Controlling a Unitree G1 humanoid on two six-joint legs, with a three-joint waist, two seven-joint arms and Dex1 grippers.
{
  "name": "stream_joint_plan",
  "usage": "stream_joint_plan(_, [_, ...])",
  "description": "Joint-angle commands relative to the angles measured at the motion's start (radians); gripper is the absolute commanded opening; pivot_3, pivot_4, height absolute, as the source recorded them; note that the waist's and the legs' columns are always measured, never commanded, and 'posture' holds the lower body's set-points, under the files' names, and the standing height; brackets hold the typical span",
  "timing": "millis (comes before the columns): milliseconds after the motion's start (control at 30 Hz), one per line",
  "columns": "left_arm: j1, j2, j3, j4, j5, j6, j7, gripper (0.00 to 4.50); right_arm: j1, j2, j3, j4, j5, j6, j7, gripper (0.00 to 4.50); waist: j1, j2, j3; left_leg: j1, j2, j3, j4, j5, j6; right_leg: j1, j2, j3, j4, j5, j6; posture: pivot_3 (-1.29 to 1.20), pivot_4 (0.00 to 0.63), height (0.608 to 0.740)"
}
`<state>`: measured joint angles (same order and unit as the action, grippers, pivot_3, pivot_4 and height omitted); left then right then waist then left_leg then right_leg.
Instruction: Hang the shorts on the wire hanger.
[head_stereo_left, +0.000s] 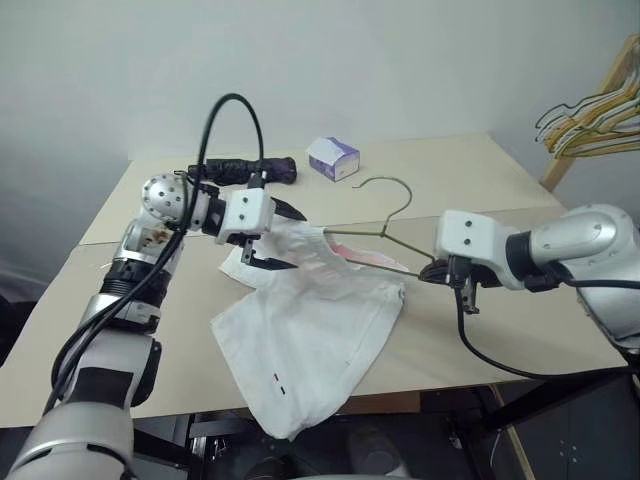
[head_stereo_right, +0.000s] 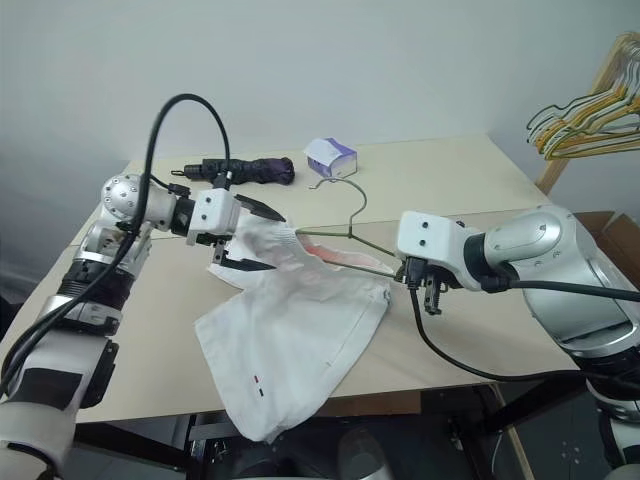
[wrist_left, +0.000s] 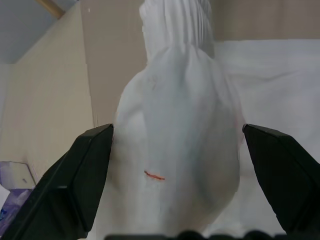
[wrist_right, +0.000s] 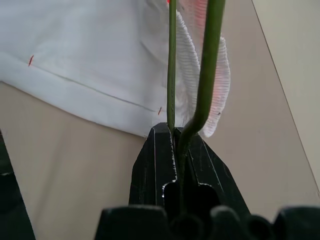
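Here we see the task half done: our right gripper (wrist_right: 175, 137) pinches the wire hanger (head_stereo_left: 385, 235) by its corner, the shorts (head_stereo_left: 310, 340) partly threaded over the table (head_stereo_left: 450, 170); our left gripper (head_stereo_left: 262, 235) gapes around the waistband.

Shorts (head_stereo_left: 310, 340): soft white matt cloth, ribbed gathered waistband. Wire hanger (head_stereo_left: 385, 215): thin smooth olive-grey metal. Counter (head_stereo_left: 480, 170): smooth matt beige; right gripper (wrist_right: 176, 150) fingers matt black plastic.

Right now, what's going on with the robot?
Right gripper shut on wire hanger. Left gripper open around shorts. Shorts partly on hanger. Nothing blocking.
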<state>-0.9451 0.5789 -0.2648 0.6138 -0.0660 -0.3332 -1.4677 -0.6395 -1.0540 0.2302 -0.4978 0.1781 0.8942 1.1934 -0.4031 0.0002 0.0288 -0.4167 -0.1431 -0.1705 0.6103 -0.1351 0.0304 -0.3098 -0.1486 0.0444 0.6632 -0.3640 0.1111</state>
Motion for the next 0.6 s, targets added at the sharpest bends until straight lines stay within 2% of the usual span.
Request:
stream_joint_plan(33, [-0.037,-0.025,-0.015,0.061,0.056,-0.047,0.050,4.45,-0.030,-0.016,-0.007,-0.015,0.018,0.007,0.006,0.00,0.001,0.000,0.000,0.000,0.000,0.000,0.000,0.000,0.000,0.000,0.000,0.000,0.000,0.000,0.000,-0.36,0.000,0.740])
stream_joint_plan(133, [-0.048,-0.056,-0.013,0.088,0.067,-0.072,0.071,3.89,-0.038,-0.019,0.001,-0.019,0.023,0.017,0.006,0.00,0.002,0.000,0.000,0.000,0.000,0.000,0.000,0.000,0.000,0.000,0.000,0.000,0.000,0.000,0.000,-0.36,0.000,0.740])
stream_joint_plan(300, [-0.059,-0.073,-0.005,0.106,0.068,-0.089,0.071,2.38,-0.049,-0.031,0.014,-0.027,0.037,0.043,0.009,0.00,0.001,0.000,0.000,-0.007,0.000,0.000,0.002,0.000,0.000,-0.007,0.000,0.000,0.002,0.001,0.001,-0.37,0.000,0.740])
stream_joint_plan(533, [-0.057,-0.073,0.001,0.111,0.054,-0.095,0.046,0.26,-0.048,-0.045,0.021,-0.036,0.055,0.056,0.004,0.00,0.001,0.000,0.000,-0.007,0.000,0.000,0.002,0.000,0.000,-0.007,0.000,0.000,0.002,0.002,0.000,-0.37,0.000,0.740])
stream_joint_plan(567, [-0.056,-0.072,0.002,0.111,0.054,-0.095,0.044,0.02,-0.049,-0.046,0.021,-0.035,0.058,0.058,0.003,0.00,0.001,0.000,0.000,-0.007,0.000,0.000,0.002,0.000,0.000,-0.007,0.000,0.000,0.002,0.002,0.000,-0.37,0.000,0.740])
stream_joint_plan(600, [-0.055,-0.071,0.003,0.110,0.051,-0.091,0.038,0.02,-0.047,-0.048,0.022,-0.035,0.057,0.051,0.003,0.00,0.001,0.000,0.000,-0.007,0.000,0.000,0.002,0.000,0.000,-0.007,0.000,0.000,0.002,0.002,0.000,-0.38,0.000,0.740])
